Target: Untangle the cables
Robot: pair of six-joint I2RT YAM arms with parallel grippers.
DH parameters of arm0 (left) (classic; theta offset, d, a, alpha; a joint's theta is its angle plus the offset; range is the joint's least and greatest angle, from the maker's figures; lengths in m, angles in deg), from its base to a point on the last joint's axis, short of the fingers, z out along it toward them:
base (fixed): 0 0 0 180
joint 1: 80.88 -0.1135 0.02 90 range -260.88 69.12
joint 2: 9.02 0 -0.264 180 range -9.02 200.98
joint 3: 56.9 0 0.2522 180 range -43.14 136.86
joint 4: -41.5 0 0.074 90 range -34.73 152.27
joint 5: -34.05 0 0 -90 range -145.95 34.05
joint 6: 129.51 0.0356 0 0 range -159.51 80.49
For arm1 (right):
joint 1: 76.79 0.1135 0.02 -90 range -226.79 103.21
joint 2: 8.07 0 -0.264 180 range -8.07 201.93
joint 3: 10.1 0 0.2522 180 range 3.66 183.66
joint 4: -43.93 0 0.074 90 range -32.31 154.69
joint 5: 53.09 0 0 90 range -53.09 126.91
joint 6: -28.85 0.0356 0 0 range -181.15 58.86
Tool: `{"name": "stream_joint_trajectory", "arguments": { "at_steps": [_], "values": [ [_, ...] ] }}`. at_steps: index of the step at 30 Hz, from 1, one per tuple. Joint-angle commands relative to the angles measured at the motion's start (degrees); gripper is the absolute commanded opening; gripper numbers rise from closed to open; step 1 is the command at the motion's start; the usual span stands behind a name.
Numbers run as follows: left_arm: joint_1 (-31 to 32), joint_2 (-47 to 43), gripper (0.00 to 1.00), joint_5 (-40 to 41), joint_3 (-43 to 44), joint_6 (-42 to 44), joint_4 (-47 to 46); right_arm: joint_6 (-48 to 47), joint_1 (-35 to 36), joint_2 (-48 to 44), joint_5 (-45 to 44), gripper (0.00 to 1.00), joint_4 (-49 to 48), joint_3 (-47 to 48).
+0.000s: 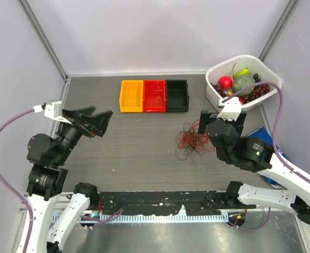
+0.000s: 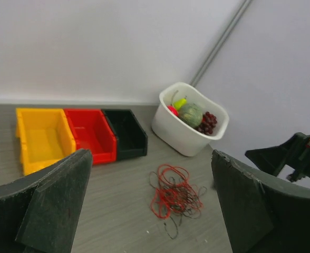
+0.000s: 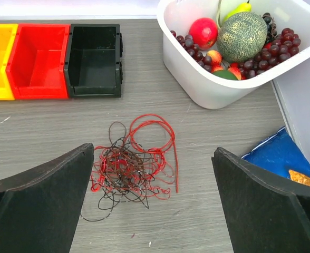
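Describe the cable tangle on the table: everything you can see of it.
The cables are hair-thin, flexible-looking wires, some red and some dark, snarled into one loose heap of curly loops. Dark strands crowd the middle; a large red loop juts out on the far side, a smaller dark loop beside it, and stray dark ends trail off the near side. The heap lies flat on the grey wood-grain table, ahead of the open right gripper, with no contact visible.

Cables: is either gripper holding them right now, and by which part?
Nothing is held. The left gripper and right gripper are both open and empty; the cables lie as one tangle on the table, untouched.
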Motion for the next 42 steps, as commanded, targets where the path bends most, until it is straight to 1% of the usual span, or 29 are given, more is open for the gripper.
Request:
{"name": "stream_joint_trajectory", "arguments": {
  "at_steps": [1,2,4,5,8,10,12,13,14,15,16,17,18,19,20,22,23,26,27,29,31,33,35,37,38,40,42],
  "values": [
    [0.1,4.6,1.00,-10.2,-2.7,-6.4,-2.8,2.6,0.1,4.2,1.9,0.99,-1.9,-3.1],
    [0.1,6.0,0.99,-12.7,-4.2,-7.4,-4.3,2.6,0.1,5.8,4.0,0.99,-4.1,-4.4],
    [0.1,7.9,0.98,-14.3,-6.6,-9.0,-5.8,5.0,0.1,9.5,5.3,0.99,-5.6,-6.5],
    [0.1,8.6,0.98,-14.4,-7.8,-9.7,-6.0,7.4,0.1,10.9,4.5,0.99,-5.8,-6.9],
    [0.4,10.1,0.98,-15.6,-12.8,-12.9,-8.9,13.6,0.1,20.4,3.7,0.99,-4.2,-6.5],
    [1.9,10.9,0.98,-16.2,-15.9,-15.4,-13.6,16.1,0.1,24.7,4.3,0.99,-4.9,-6.4],
    [5.6,12.1,0.98,-14.7,-20.4,-18.2,-19.2,16.1,-0.5,26.4,7.0,0.99,-9.1,-8.5],
    [9.5,13.5,0.98,-12.2,-22.0,-18.7,-21.9,16.0,-1.9,26.1,10.6,0.99,-12.9,-10.5],
    [11.5,14.8,0.98,-9.6,-23.1,-18.7,-23.3,16.0,-4.5,25.5,12.4,0.99,-14.6,-12.0],
    [16.4,16.7,0.98,-6.5,-23.9,-18.3,-24.7,15.9,-6.0,23.8,16.9,0.99,-18.1,-14.9],
    [20.4,18.9,0.98,-3.8,-24.2,-17.4,-25.8,15.8,-9.8,22.5,21.8,0.99,-19.8,-16.4],
    [23.7,21.0,0.98,-0.6,-24.3,-16.5,-26.9,15.7,-12.1,19.3,24.1,0.99,-23.4,-19.9],
    [27.3,24.0,0.98,1.7,-24.2,-15.5,-28.6,15.4,-15.7,17.7,28.3,0.99,-24.9,-21.5],
    [30.1,27.3,0.98,3.3,-24.0,-14.5,-30.5,15.2,-17.4,14.2,29.7,0.98,-28.0,-25.0],
    [32.0,30.5,0.97,4.1,-23.9,-14.0,-33.4,14.6,-20.1,12.6,32.8,0.98,-30.8,-26.6],
    [35.3,39.0,0.94,4.8,-22.9,-13.8,-39.8,13.6,-23.0,6.3,36.3,0.97,-33.5,-32.2],
    [35.9,42.9,0.92,4.8,-22.2,-14.0,-42.2,13.4,-24.9,5.2,37.4,0.97,-34.0,-33.1],
    [38.1,53.7,0.85,4.1,-17.8,-14.4,-45.2,12.6,-28.0,0.0,43.4,0.95,-36.4,-36.5],
    [38.7,56.8,0.82,3.6,-16.3,-14.3,-45.7,12.0,-29.4,-0.9,45.9,0.94,-37.2,-38.2],
    [39.5,61.7,0.78,4.2,-14.0,-14.1,-46.8,11.6,-31.1,-2.7,48.8,0.91,-38.8,-39.8],
    [39.6,65.5,0.75,5.0,-12.5,-14.5,-48.2,11.0,-32.4,-3.2,50.6,0.88,-40.2,-40.6],
    [39.6,68.4,0.74,5.5,-11.1,-14.8,-49.2,10.7,-33.9,-2.4,51.9,0.83,-40.8,-40.7],
    [39.6,71.6,0.70,5.4,-9.6,-15.0,-49.1,10.2,-34.5,-0.7,53.0,0.78,-41.2,-40.6],
    [39.6,75.2,0.63,4.9,-8.0,-15.7,-49.2,10.0,-34.7,1.4,53.9,0.74,-41.1,-40.4],
    [39.5,76.2,0.53,4.9,-7.9,-16.0,-49.4,9.7,-34.7,2.4,54.2,0.72,-41.1,-40.2],
    [39.6,76.5,0.40,4.9,-8.4,-16.6,-49.7,9.2,-34.7,3.3,56.0,0.68,-40.9,-40.4],
    [39.6,74.4,0.29,5.6,-9.8,-16.5,-49.3,9.0,-34.7,3.3,59.0,0.65,-41.4,-41.4]
  ]
}}
